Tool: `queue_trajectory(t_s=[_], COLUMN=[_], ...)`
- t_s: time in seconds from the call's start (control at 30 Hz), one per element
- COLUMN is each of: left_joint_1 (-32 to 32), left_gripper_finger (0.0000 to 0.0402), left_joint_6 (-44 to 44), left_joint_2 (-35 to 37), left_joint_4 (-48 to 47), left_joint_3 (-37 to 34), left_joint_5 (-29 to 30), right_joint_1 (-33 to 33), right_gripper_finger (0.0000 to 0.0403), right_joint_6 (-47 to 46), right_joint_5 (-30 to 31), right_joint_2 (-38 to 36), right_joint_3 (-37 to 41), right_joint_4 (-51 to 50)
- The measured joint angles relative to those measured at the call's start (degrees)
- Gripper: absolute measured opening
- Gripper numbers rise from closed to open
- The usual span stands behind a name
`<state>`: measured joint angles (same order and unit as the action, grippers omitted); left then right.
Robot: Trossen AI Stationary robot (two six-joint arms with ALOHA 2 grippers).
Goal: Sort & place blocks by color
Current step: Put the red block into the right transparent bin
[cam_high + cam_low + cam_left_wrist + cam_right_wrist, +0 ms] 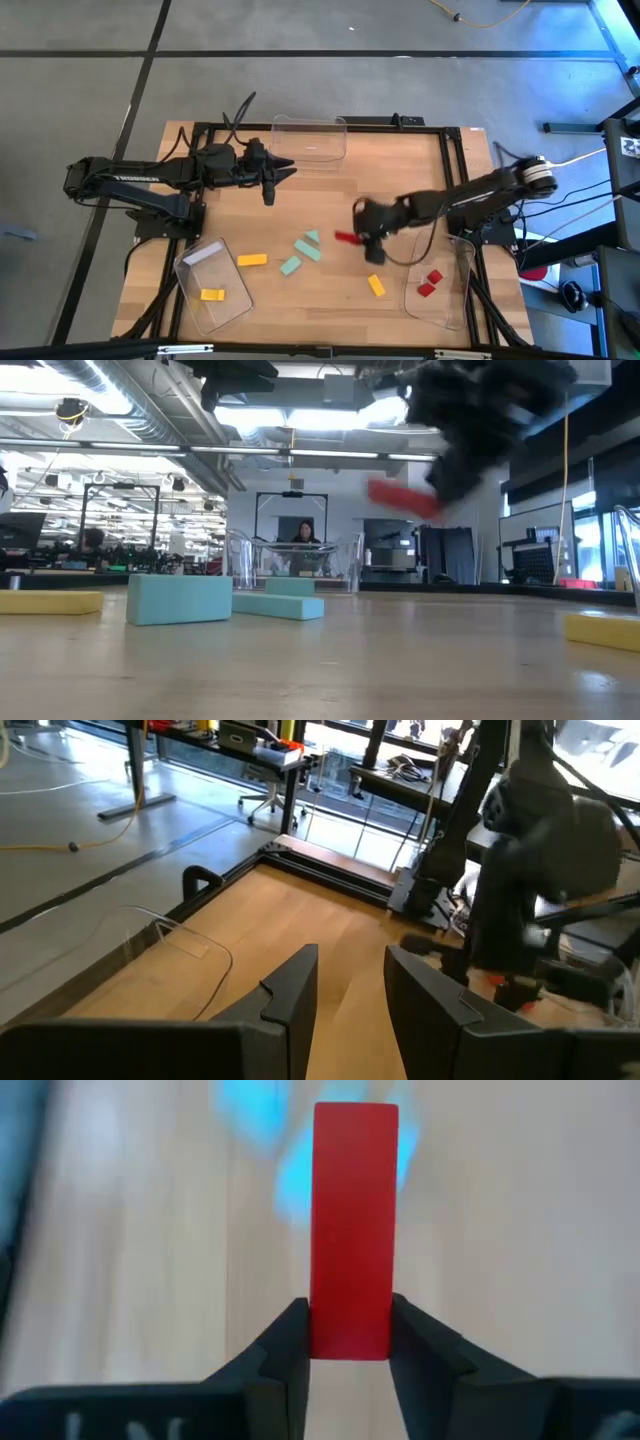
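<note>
My right gripper (358,237) hangs over the middle of the table, shut on a red bar block (353,1220) that sticks out toward the table's left. Three mint-green blocks (303,250) lie left of it, a yellow bar (252,260) farther left, another yellow block (376,285) near the front. Two red blocks (429,283) lie in the right clear bin (455,310); one yellow block (211,295) lies in the left bin (196,263). My left gripper (285,172) waits open beside the far bin (310,138). My right gripper pinches the red bar by one end (350,1335) between its two fingertips. The bar runs on straight past the fingers. In the low view it hangs clear above the table, its free end (385,491) tilted slightly up.
Three clear bins stand on the wooden table: far middle, near left, near right. A black frame (200,128) edges the table. Bare wood lies between the two arms and along the front middle. A person (303,535) sits far behind the table.
</note>
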<state>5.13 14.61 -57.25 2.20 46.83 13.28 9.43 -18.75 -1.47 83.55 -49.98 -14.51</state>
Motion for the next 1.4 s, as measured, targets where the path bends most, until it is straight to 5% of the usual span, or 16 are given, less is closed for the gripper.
queue_trajectory(t_s=[0.23,0.33,0.53,0.8,1.0,1.4], left_joint_1=[0.0,0.0,1.17,4.84,5.31,5.2], left_gripper_finger=[0.0111,0.0122,0.0181,0.0261,0.0265,0.0262], left_joint_6=[0.36,2.07,8.0,5.45,-1.51,3.19], left_joint_2=[0.0,0.0,0.0,-1.67,-6.68,-9.87], left_joint_4=[1.09,2.95,8.12,17.06,25.26,34.29], left_joint_3=[0.0,0.0,0.0,0.0,0.0,-0.02], left_joint_5=[2.8,2.78,-0.11,-16.5,-17.39,-21.15], right_joint_1=[-8.5,-10.82,-13.2,-13.86,-13.81,-13.83], right_gripper_finger=[0.0105,0.0105,0.0105,0.0105,0.0105,0.0105], right_joint_6=[-6.47,-5.91,-3.42,-3.59,-3.16,-0.65], right_joint_5=[0.51,-0.13,-5.0,-5.27,-4.64,-4.16], right_joint_2=[-2.12,-1.96,-1.91,-1.59,0.84,3.51], right_joint_3=[7.97,7.93,5.02,0.55,-5.35,-8.02], right_joint_4=[40.84,47.14,48.67,50.04,50.46,48.77])
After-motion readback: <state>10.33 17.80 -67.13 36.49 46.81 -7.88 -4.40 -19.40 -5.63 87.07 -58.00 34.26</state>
